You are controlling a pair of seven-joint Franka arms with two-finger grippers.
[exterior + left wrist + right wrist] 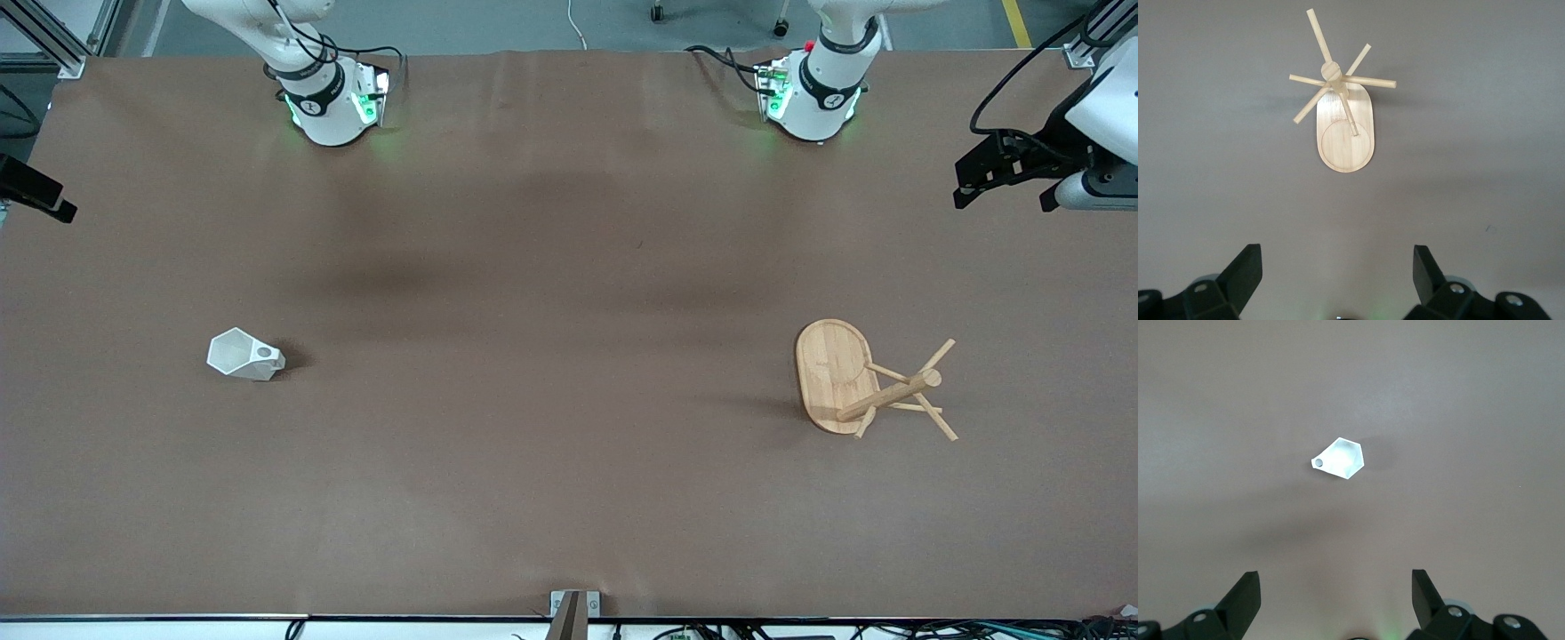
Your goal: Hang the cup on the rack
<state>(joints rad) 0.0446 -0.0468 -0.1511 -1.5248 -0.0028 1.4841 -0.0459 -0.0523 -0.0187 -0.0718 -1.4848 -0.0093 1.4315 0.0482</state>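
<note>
With left gripper [1337,283] and right gripper [1335,603] both spread and empty above, grasp small white faceted plastic cup [245,356], likely light, rigid, at rim, well apart from bamboo peg rack [867,382].

We find no text, label, brand name or number that can be read in these views. The only sign is a small dark round emblem on the white base of each arm [311,105] (its shape is too small for us to make out), one at each base [831,100]. The cup [245,355], the rack [867,380] and the tabletop [551,444] carry no writing.
</note>
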